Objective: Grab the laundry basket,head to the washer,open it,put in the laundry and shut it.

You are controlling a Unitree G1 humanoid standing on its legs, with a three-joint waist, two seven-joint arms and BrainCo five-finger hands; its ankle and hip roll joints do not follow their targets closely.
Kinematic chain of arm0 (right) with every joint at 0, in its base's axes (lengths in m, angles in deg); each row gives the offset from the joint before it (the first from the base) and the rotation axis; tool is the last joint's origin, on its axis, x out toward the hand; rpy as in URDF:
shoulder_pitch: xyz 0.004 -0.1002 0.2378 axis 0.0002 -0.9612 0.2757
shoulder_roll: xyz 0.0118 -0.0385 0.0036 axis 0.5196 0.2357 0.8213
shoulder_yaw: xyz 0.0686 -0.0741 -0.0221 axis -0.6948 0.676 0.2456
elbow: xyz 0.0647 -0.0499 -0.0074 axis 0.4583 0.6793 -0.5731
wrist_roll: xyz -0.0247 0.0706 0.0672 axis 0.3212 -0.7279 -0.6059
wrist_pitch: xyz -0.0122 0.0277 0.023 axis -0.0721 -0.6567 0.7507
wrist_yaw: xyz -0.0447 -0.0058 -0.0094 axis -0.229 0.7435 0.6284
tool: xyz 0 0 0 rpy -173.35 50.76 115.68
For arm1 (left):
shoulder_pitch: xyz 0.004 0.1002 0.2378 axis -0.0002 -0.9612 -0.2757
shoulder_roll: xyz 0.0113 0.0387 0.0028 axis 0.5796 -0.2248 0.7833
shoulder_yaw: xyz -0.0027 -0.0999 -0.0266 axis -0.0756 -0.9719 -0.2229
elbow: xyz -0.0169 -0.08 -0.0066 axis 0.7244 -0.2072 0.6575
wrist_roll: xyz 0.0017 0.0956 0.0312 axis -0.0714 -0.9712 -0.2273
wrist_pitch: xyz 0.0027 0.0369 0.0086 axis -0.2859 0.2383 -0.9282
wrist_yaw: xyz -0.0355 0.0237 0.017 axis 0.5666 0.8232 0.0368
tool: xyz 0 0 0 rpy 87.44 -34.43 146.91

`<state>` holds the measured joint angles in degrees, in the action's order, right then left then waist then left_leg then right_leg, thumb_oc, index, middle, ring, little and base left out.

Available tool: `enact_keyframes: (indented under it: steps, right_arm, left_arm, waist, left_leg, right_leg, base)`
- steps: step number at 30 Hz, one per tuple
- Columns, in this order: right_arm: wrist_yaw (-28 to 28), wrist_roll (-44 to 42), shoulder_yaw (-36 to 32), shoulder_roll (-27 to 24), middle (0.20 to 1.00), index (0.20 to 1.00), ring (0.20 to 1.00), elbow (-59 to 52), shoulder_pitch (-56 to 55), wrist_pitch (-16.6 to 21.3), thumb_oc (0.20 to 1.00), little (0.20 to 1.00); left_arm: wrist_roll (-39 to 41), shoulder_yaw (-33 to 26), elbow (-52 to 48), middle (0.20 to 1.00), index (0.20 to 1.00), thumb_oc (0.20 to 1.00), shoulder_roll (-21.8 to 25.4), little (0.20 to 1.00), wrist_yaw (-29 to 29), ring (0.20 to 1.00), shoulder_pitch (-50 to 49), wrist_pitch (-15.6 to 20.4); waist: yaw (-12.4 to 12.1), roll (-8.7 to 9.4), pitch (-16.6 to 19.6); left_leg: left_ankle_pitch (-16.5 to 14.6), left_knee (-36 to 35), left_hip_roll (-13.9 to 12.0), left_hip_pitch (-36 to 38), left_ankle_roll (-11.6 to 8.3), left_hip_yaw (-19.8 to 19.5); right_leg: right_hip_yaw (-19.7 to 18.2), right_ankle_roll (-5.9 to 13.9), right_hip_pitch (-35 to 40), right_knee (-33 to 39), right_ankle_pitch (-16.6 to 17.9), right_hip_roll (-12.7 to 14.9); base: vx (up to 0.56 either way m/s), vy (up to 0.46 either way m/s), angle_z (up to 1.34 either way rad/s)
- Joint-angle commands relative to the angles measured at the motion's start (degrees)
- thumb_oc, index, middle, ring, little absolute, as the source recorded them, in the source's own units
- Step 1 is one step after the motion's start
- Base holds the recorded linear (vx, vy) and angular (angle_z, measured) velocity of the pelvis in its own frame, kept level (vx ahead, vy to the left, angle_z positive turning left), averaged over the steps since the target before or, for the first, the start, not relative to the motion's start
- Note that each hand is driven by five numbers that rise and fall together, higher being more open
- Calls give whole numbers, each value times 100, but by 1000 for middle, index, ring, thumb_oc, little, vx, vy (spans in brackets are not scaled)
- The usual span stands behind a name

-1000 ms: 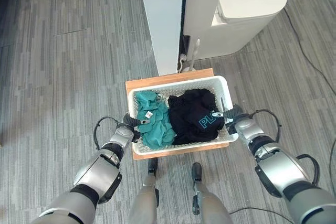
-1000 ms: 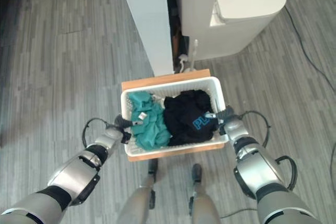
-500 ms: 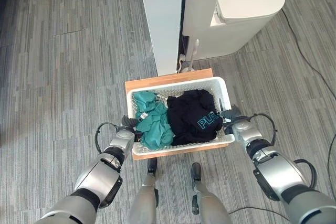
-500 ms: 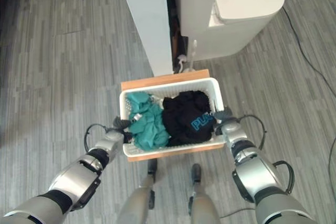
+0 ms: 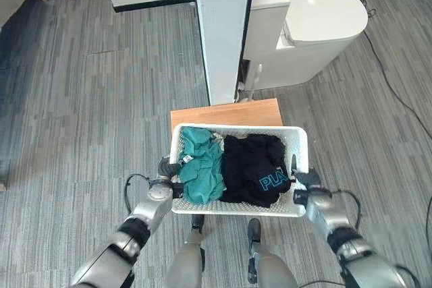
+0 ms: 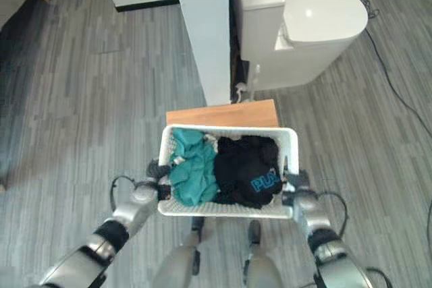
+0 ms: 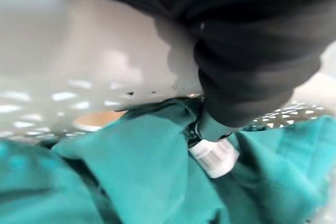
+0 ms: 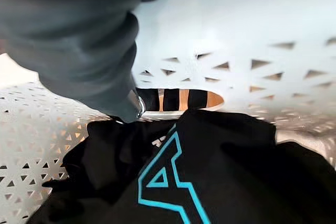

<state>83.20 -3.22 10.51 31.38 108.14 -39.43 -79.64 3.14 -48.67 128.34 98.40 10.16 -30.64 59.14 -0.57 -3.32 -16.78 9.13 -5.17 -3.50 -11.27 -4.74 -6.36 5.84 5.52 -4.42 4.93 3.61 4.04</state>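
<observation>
Grey wood-patterned plank floor (image 5: 94, 119) runs open to my left, while a white partition panel (image 5: 223, 32) and a white toilet (image 5: 317, 25) stand close ahead and to the right. I'm holding the white perforated plastic laundry basket (image 5: 300, 141) by its two short ends: the left robot hand (image 5: 167, 170) is hooked over one rim, the right robot hand (image 5: 305, 187) over the other, thumbs curled inside as both wrist views show. It carries a teal garment (image 5: 201, 166) and a black garment with a blue print (image 5: 260, 170), and its far edge overlaps the low wooden counter (image 5: 226, 114). My worry is that far edge catching the counter if I turn early, or the basket tipping if one grip slips. I'd judge the left side the safest way out.
</observation>
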Motion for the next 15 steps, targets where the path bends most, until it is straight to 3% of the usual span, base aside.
enact_keyframes:
  steps: [1,8,9,10,11,15]
  right_arm:
    - [-440,-927,-272,612,200,200,200,-270,405,270,200,200]
    - [-727,-678,-69,474,200,200,200,-347,19,-86,200,200]
    - [-846,-552,-18,367,200,200,200,-242,56,-177,200,200]
    - [-848,-552,-19,367,200,200,200,-239,59,-176,200,200]
    - [-948,-451,56,288,200,200,200,-195,232,-228,200,200]
    - [-1109,-339,-24,161,200,200,200,-55,382,-339,200,200]
  left_arm:
    - [639,100,-378,200,200,200,-990,200,-954,200,569,411]
    - [190,238,-678,200,200,200,-526,200,-1304,200,46,47]
    - [-224,240,-562,200,200,200,-402,200,-1454,200,107,-65]
    - [-226,239,-561,200,200,200,-402,200,-1455,200,109,-65]
    - [-633,209,-339,200,200,200,-325,200,-1546,200,253,-150]
    - [-1083,179,236,200,200,200,-458,200,-1722,200,498,-207]
  waist:
    - [-74,121,225]
    - [-151,206,290]
    - [-226,291,344]
    - [-224,290,328]
    - [-440,328,342]
    - [-352,266,396]
  left_leg:
    - [-652,72,44,336,229,-232]
    - [-931,623,39,464,266,-377]
    - [-1141,1047,143,516,297,-464]
    - [-1160,1077,146,517,299,-466]
    - [-1690,1806,490,646,311,-1109]
    - [-1826,1793,613,827,379,-1107]
  right_leg:
    - [23,259,-284,6,76,505]
    - [48,111,-255,-684,-334,365]
    - [45,99,-39,-725,-356,367]
    - [47,101,-22,-723,-358,367]
    - [-167,129,81,-935,-414,357]
    - [-281,278,15,-1230,-342,434]
  base:
    - [-7,-26,18]
    - [-19,-33,7]
    - [49,-35,23]
    - [55,26,23]
    - [6,53,18]
    - [-85,241,-34]
